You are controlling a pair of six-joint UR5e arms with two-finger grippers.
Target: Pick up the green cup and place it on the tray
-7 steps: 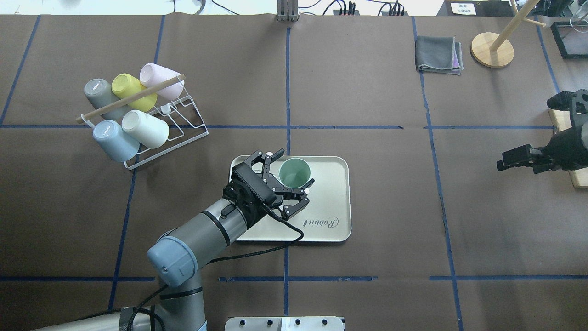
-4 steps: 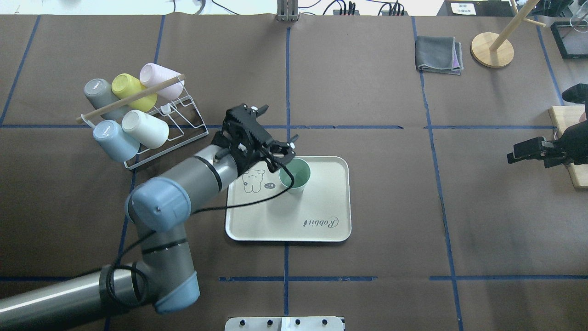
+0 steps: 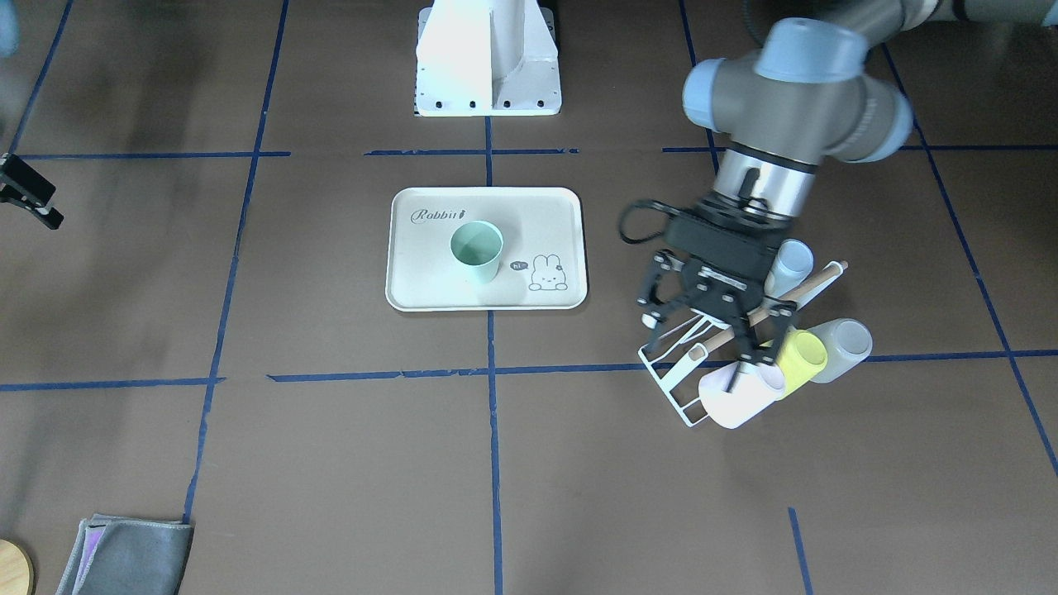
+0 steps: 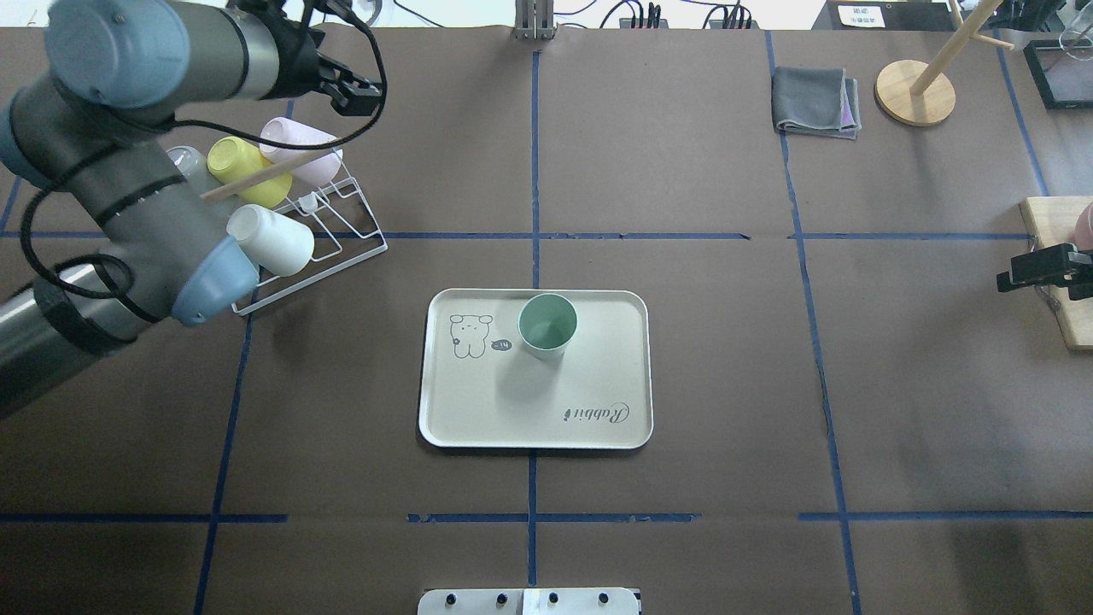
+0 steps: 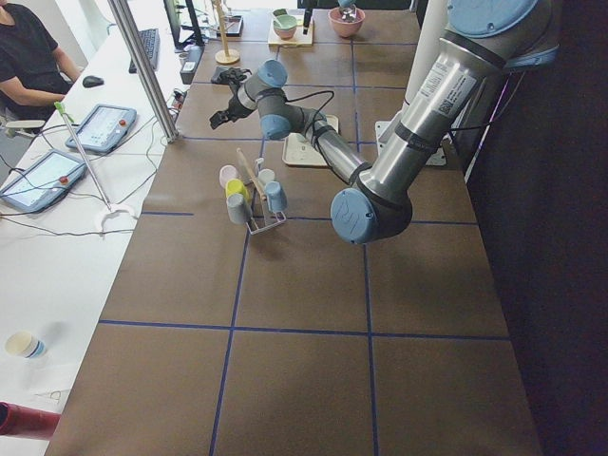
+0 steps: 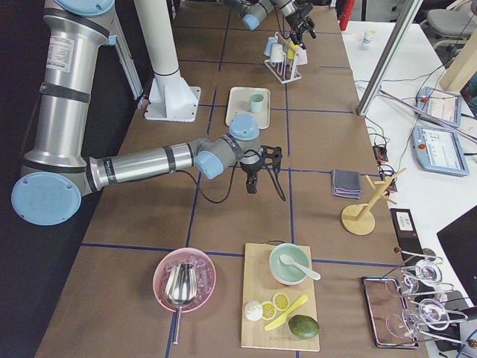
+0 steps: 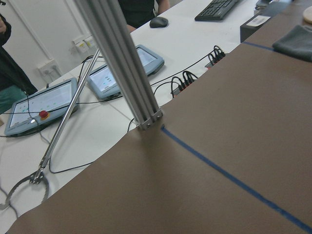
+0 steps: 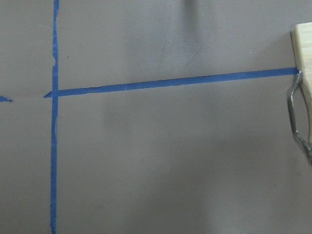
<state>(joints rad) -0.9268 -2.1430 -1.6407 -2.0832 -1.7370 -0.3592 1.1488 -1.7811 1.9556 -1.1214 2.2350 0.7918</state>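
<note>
The green cup (image 4: 547, 325) stands upright and alone on the cream "Rabbit" tray (image 4: 598, 376), near its far edge beside the rabbit drawing. It also shows in the front-facing view (image 3: 476, 252), on the tray (image 3: 430, 281). My left gripper (image 3: 707, 329) is open and empty, raised over the cup rack, far left of the tray; in the overhead view it (image 4: 346, 55) sits at the top left. My right gripper (image 4: 1037, 269) hovers over the table's right part with its jaws apart and empty, as the exterior right view (image 6: 261, 168) shows.
A white wire rack (image 4: 337, 226) holds yellow (image 4: 235, 162), pink (image 4: 299, 145), white (image 4: 269, 239) and other cups under my left arm. A grey cloth (image 4: 815, 101) and wooden stand (image 4: 915, 92) lie far right. A wooden board (image 4: 1055, 231) is at the right edge.
My left gripper has let go of the green cup and swung up and to the far left over the rack. The cup stays on the tray. My right gripper drew back to the right.
</note>
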